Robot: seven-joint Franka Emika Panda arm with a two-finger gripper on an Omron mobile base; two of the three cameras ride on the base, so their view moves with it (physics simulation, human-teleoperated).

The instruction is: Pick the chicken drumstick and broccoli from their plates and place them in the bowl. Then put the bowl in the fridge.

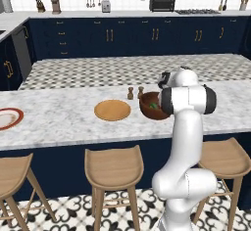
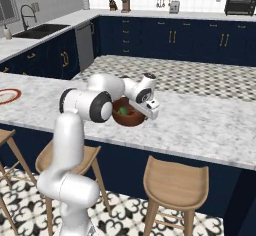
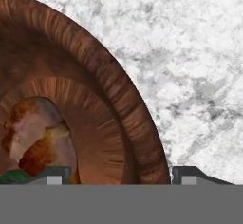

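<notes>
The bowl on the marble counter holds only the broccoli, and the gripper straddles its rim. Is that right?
Not quite. The bowl holds the chicken drumstick as well as the broccoli; the hand view shows both inside. The rest stands: the bowl sits on the marble counter, with the gripper straddling its rim.

My home kitchen, navy cabinets point(image 1: 147, 34) with brass handles, marble island counter point(image 1: 59, 117), wooden bar stools point(image 1: 112, 164), toaster oven point(image 1: 162, 3), sink point(image 2: 42, 30), patterned floor tiles point(image 1: 122, 71).
</notes>
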